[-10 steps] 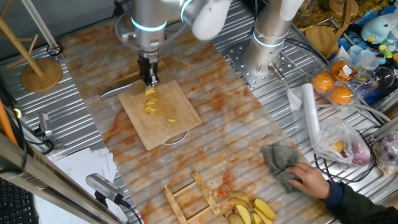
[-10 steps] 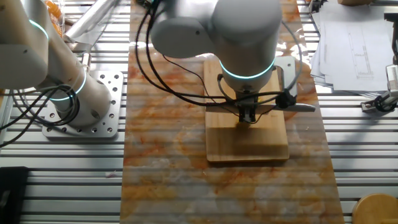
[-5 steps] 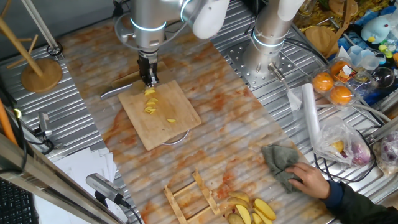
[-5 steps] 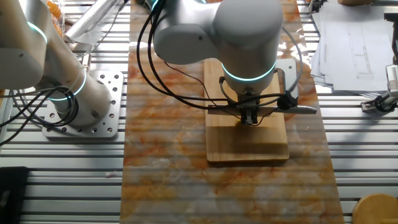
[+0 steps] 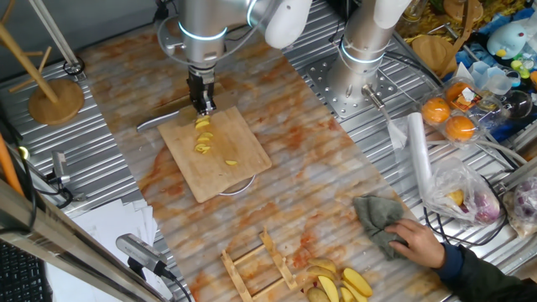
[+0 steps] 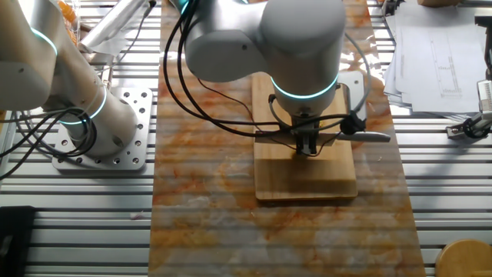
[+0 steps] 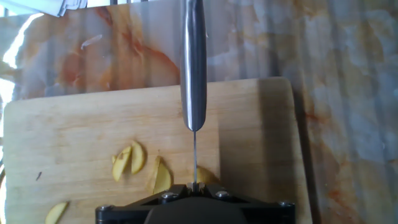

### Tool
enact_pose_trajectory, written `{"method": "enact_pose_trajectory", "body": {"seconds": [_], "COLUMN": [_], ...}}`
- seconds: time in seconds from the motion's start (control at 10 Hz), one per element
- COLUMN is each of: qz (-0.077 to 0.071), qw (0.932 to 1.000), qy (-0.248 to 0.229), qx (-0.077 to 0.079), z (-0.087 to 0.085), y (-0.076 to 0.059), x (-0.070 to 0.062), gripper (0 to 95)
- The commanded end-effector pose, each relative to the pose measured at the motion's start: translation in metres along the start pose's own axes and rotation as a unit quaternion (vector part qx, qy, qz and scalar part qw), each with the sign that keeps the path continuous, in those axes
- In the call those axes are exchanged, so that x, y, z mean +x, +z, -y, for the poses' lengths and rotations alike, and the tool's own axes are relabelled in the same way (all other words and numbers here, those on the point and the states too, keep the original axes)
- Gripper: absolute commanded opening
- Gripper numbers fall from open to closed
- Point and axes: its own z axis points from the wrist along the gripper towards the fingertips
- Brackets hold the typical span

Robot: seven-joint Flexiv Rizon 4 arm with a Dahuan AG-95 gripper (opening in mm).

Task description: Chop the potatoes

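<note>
The gripper [image 5: 202, 106], clamped on a knife [image 7: 193, 68], hangs over the far end of the board [image 5: 243, 164], left of centre in the frame. Several potato slices [image 5: 203, 144] already lie cut along the board, and a small lump [image 7: 205, 176] under the blade apparently remains to be chopped.

Matt pale-wood cutting board [image 7: 74, 130], glossy steel knife [image 7: 193, 68], smooth marbled orange-and-white table covering [image 5: 319, 176], ribbed metal table [image 6: 69, 208]
</note>
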Motion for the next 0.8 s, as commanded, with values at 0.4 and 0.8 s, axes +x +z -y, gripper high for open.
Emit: {"method": "enact_pose_trajectory", "body": {"seconds": [0.4, 0.8], "qz": [0.001, 0.001], "qw": [1.0000, 1.0000], "qy": [0.000, 0.000], "qx": [0.003, 0.007], "z": [0.0006, 0.0012], "y": [0.0031, 0.0064], "x": [0.0004, 0.0000], "gripper": [0.0, 0.0]}}
